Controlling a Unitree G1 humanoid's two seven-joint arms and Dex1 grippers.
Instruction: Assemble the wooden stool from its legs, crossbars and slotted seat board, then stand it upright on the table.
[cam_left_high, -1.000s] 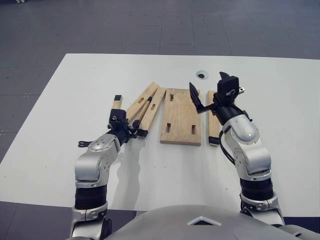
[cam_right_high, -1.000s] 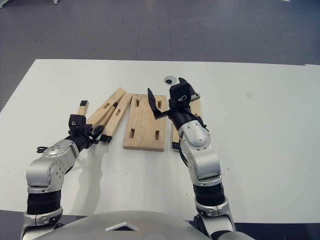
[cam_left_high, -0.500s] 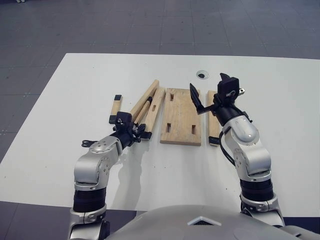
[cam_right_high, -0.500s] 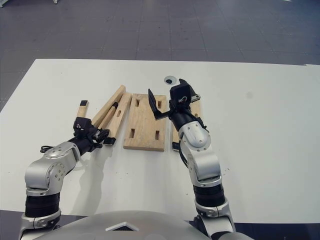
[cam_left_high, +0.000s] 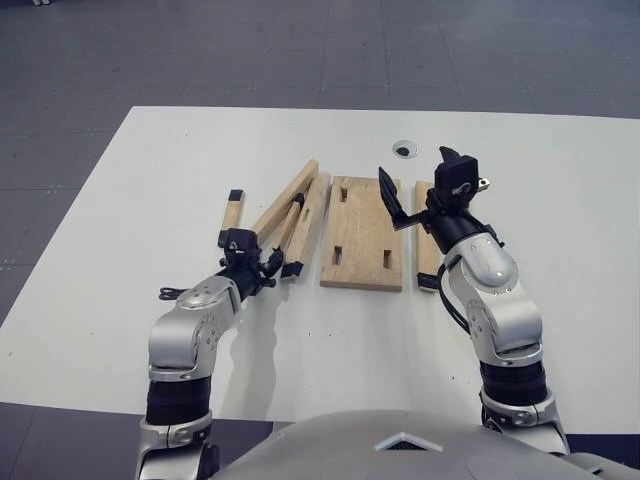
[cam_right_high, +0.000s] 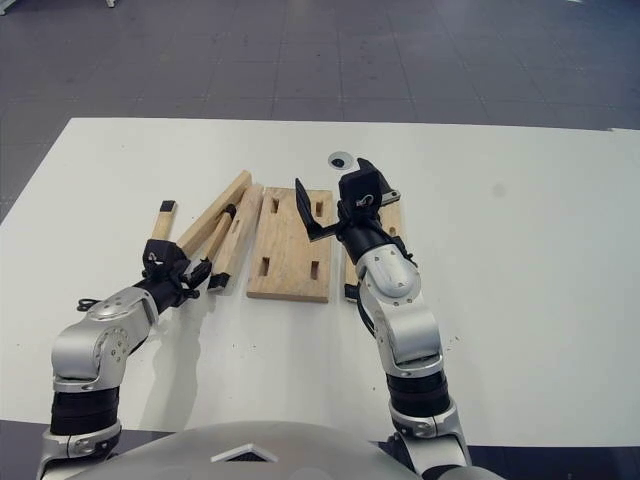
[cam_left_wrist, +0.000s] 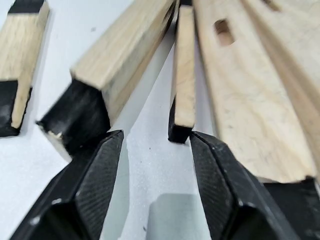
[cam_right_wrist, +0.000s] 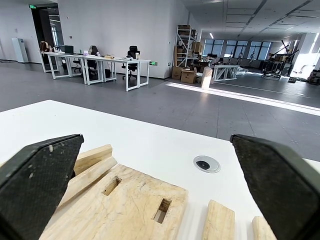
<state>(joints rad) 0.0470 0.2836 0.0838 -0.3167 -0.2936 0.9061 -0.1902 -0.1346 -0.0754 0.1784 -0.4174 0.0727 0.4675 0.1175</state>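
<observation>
Left gripper (cam_left_wrist: 156, 142) is held low over the tabletop (cam_left_high: 150, 170), jaws apart, nothing between them. The black-tipped end of the thin crossbar (cam_left_wrist: 182, 95) is lined up just ahead of the gap. A thick leg (cam_left_wrist: 120, 60) is seen just beside that crossbar on one side, and a slotted leg (cam_left_wrist: 240, 100) lies close on the other, so trouble may be expected here. If the jaws are pushed forward slightly off line, a neighbour may be caught or nudged. The bundle could then be scattered toward the board (cam_left_high: 362, 232).

If a grip is taken only on the tip, the crossbar may be left free to pivot or slip once lifted. Right gripper (cam_left_high: 413, 165) is held raised above the board's far right part, fingers spread wide, empty. If it is lowered carelessly, the board or the pieces (cam_left_high: 428, 245) at its right edge could be knocked. Every part is unassembled.
</observation>
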